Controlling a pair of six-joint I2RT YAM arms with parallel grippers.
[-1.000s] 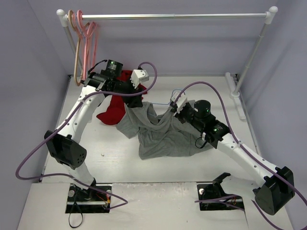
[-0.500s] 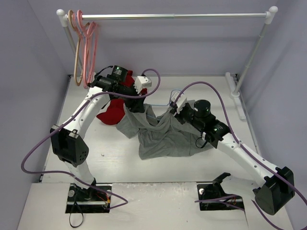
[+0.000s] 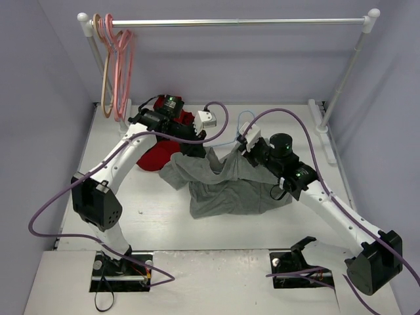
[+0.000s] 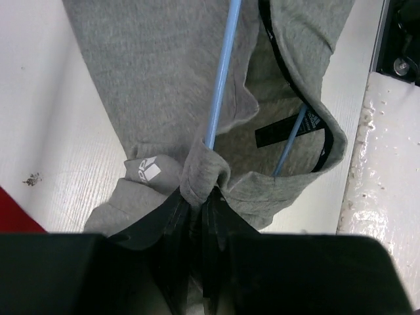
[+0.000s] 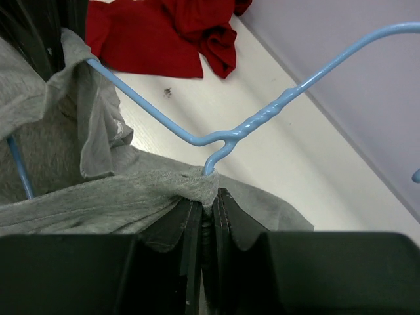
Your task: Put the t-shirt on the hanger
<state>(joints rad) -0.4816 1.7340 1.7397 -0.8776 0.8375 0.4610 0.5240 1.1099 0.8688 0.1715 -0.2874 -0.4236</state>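
We pinch the soft grey t-shirt (image 3: 226,190) with both grippers, in the middle of the table (image 3: 164,223).
It is light and floppy, so it sags. Our left gripper (image 4: 197,200) is squeezed on a fold near the collar (image 4: 326,147). Our right gripper (image 5: 209,200) is squeezed on cloth where the thin blue hanger (image 5: 252,126) goes in. We think the collar edge is best to grab.

We're seeing soft, matt grey knit cloth on the t-shirt (image 4: 157,79), smooth, faintly glossy pale-blue wire on the hanger (image 5: 262,116), and a white, finely grained, scuffed desk (image 4: 59,131).
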